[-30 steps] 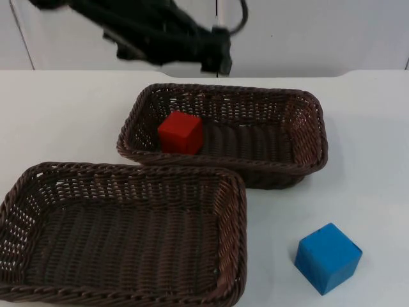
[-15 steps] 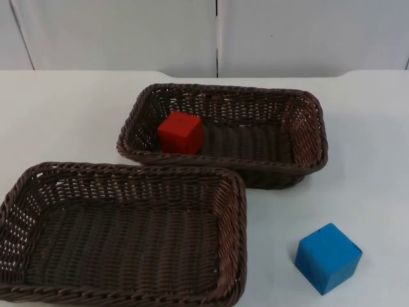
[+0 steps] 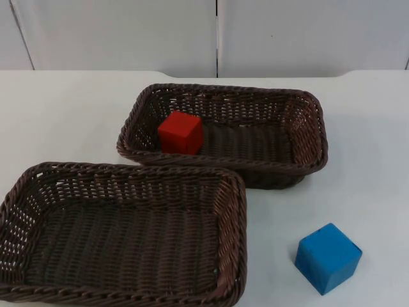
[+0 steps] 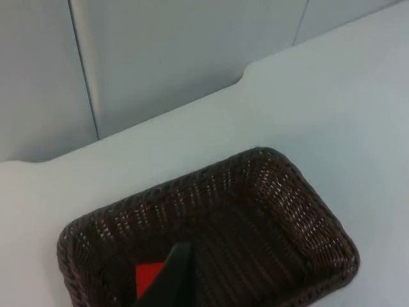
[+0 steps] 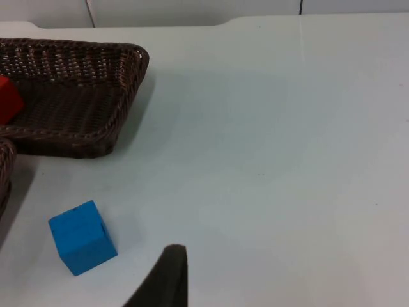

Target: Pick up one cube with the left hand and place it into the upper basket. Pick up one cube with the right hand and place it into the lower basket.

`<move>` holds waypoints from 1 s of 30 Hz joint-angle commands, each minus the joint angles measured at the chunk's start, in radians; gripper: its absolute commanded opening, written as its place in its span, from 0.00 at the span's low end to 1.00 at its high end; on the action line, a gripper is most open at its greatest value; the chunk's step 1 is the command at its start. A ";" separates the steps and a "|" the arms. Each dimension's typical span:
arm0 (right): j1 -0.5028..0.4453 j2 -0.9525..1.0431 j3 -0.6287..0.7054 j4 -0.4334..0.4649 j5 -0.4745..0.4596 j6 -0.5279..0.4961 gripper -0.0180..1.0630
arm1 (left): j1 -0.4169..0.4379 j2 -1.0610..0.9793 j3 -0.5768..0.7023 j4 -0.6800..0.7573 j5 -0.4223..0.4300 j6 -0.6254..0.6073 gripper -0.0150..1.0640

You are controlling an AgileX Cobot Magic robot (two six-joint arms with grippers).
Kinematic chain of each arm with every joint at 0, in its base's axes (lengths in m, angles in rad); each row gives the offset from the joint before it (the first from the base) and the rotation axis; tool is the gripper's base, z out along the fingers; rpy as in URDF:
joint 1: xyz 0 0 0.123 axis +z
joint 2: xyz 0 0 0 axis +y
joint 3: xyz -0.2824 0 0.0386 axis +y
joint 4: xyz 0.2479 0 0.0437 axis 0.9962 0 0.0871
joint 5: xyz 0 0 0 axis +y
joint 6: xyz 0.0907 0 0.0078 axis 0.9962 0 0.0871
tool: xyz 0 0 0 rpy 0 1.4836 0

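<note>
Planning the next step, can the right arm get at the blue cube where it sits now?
Probably yes. The blue cube sits alone on the bare table, apart from both baskets, with nothing over it or beside it.

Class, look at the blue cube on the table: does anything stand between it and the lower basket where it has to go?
Nothing visible does. The blue cube sits on bare table beside the lower basket, which holds nothing.

Open table [image 3: 370, 160] all around blue cube [image 3: 328, 257], lower basket [image 3: 233, 256] rim near its left
</note>
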 commanded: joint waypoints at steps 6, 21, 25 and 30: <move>-0.004 -0.003 0.001 0.000 -0.003 -0.005 0.99 | -0.002 -0.145 0.105 -0.008 0.028 0.000 0.99; -0.004 -0.003 0.001 0.000 -0.003 -0.005 0.99 | -0.002 -0.410 0.345 0.006 0.071 0.000 0.99; -0.004 -0.003 0.001 0.000 -0.003 -0.005 0.99 | -0.002 -0.480 0.392 0.006 0.071 0.000 0.99; -0.004 -0.003 0.001 0.000 -0.003 -0.005 0.99 | -0.002 -0.541 0.414 0.030 0.071 0.000 0.99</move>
